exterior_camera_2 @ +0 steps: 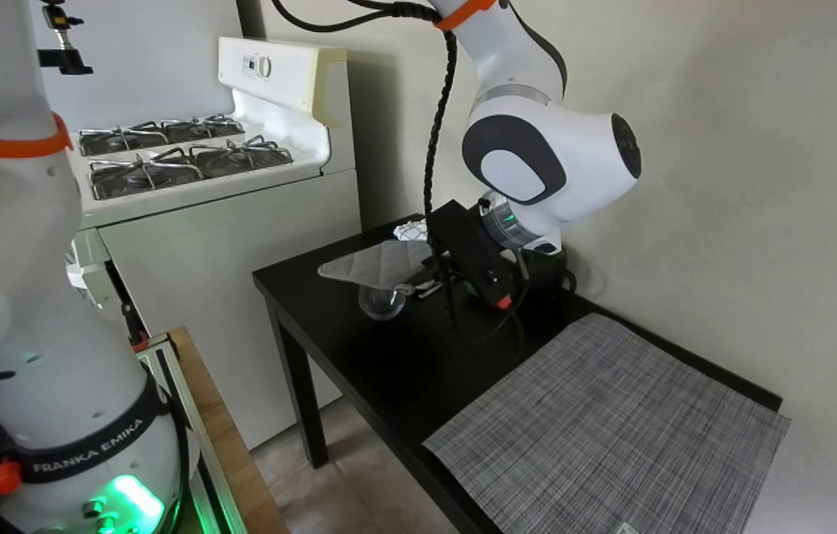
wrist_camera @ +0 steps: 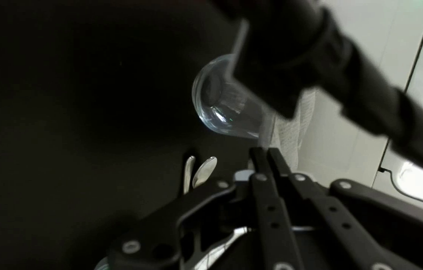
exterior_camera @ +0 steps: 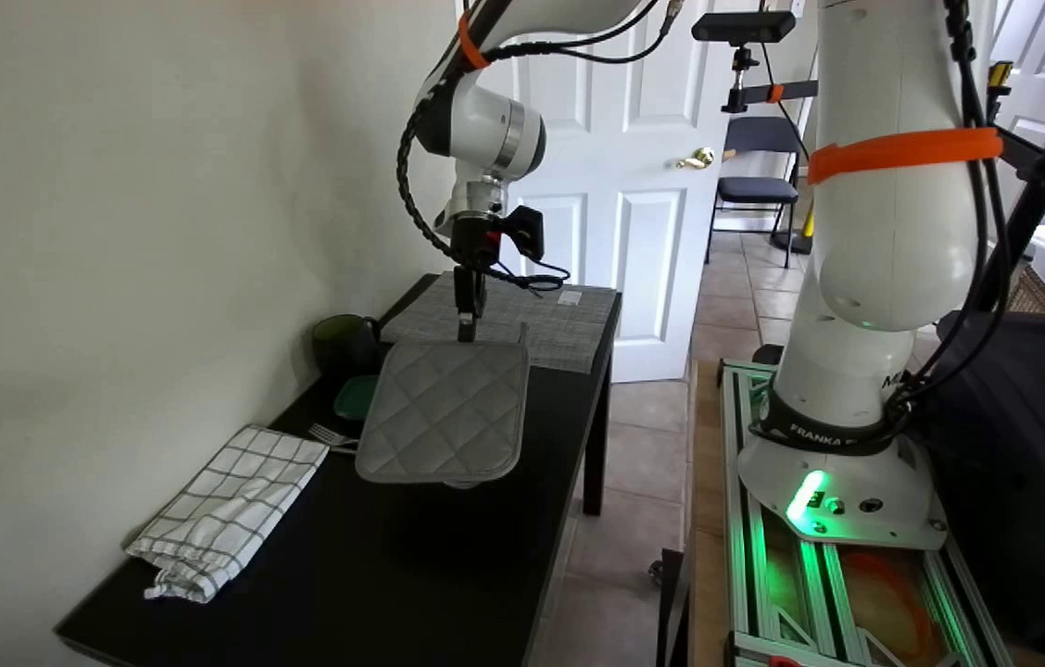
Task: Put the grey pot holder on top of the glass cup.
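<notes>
- In an exterior view, my gripper (exterior_camera: pixel 467 329) pinches the grey pot holder (exterior_camera: pixel 444 412) above the surface (exterior_camera: pixel 365 565); the checked cloth (exterior_camera: pixel 235 500) lies at the edge by the wall (exterior_camera: pixel 115 232).
- In an exterior view, the glass cup (exterior_camera_2: pixel 381 304) stands in from the edges, under the grey pot holder; I cannot tell if they touch.
- In the wrist view, cutlery (wrist_camera: pixel 204 172) lies near the glass cup.

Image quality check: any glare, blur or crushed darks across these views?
Wrist view: black table is nearly featureless dark, foreground cable looks out of focus, bright glints on the partly covered glass cup. Both exterior views: base light is washed out, with green spill around it. In an exterior view, the grey pot holder is clear enough to show its quilting.
</notes>
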Robot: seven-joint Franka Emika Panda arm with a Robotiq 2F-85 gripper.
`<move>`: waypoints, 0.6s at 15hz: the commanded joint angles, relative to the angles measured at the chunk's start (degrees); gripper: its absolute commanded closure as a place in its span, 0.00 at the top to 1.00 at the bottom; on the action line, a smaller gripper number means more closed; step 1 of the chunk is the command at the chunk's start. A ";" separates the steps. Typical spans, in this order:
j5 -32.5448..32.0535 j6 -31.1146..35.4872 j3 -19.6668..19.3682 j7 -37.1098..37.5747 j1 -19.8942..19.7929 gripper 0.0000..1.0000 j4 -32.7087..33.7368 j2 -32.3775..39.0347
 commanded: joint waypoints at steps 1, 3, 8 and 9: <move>-0.73 1.49 0.65 -0.17 -0.01 0.01 0.75 1.88; -0.62 1.27 0.76 -0.09 -0.14 0.01 0.97 2.37; -0.27 1.17 0.85 -0.18 -0.37 0.51 1.59 2.70; -0.46 1.31 0.80 -0.11 -0.36 0.59 1.72 2.57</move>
